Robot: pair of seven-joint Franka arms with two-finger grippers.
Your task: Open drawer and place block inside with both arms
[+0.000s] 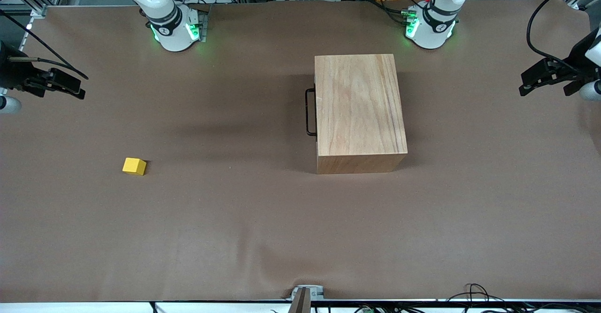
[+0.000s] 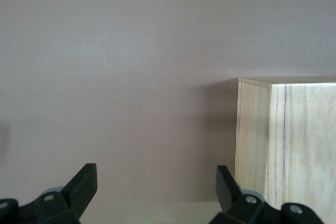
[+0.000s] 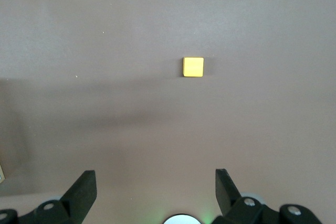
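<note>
The wooden box (image 1: 359, 111) stands mid-table, nearer the left arm's base. Its drawer is shut; only the black wire handle (image 1: 310, 111) shows, on the side facing the right arm's end. The yellow block (image 1: 134, 166) lies on the table toward the right arm's end, nearer the front camera than the box. My right gripper (image 1: 80, 91) is open and empty, up over the table's edge at the right arm's end; its wrist view shows the block (image 3: 193, 67) ahead of its open fingers. My left gripper (image 1: 523, 89) is open and empty over the left arm's end; the box (image 2: 289, 145) is in its view.
A brown cover (image 1: 235, 219) lies over the whole table. The two green-lit arm bases (image 1: 176, 29) (image 1: 429, 26) stand along the table's edge farthest from the front camera. A metal clamp (image 1: 303, 296) and cables (image 1: 474, 294) sit at the edge nearest the front camera.
</note>
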